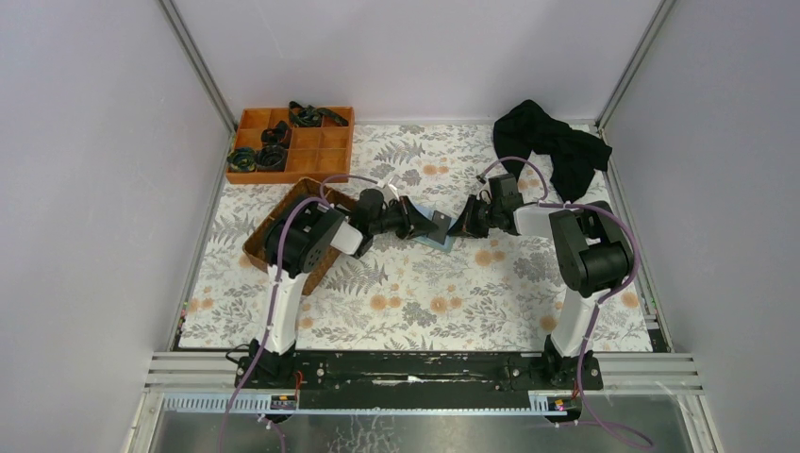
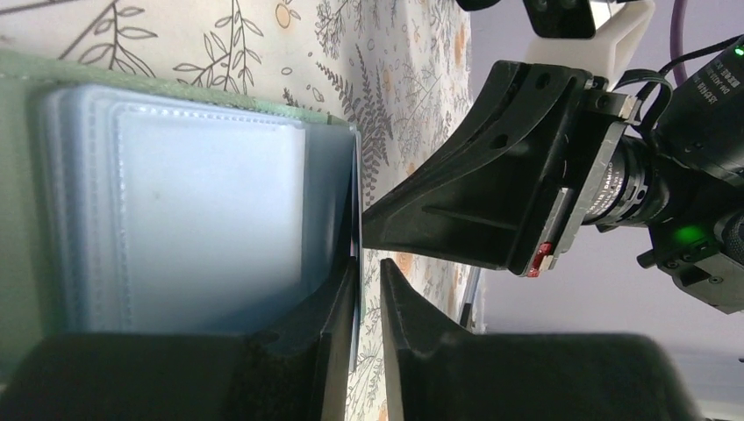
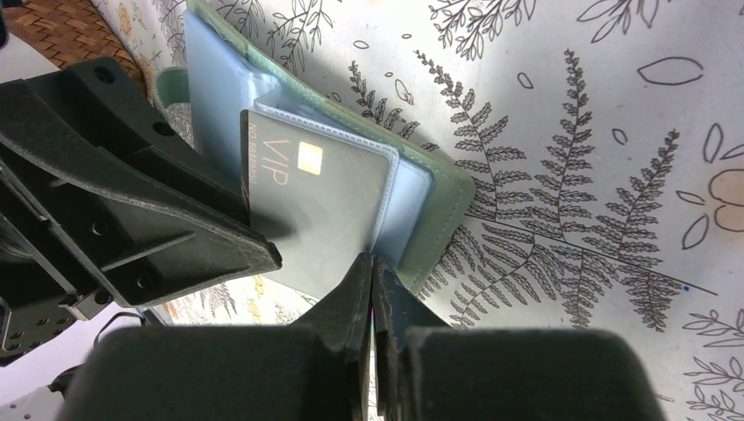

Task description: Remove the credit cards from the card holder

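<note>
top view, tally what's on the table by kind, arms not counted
grey-green folding card holder: 1
dark grey VIP credit card: 1
orange divided tray: 1
brown wicker basket: 1
crumpled black cloth: 1
total: 5

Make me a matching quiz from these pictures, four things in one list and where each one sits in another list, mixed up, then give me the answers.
Things:
1. orange divided tray
2. black cloth
3. card holder
4. wicker basket

Places:
A. far right of the table
B. middle, between the two end effectors
C. far left corner
D. left side, partly under the left arm

Pairs: 1-C, 2-A, 3-B, 4-D
</note>
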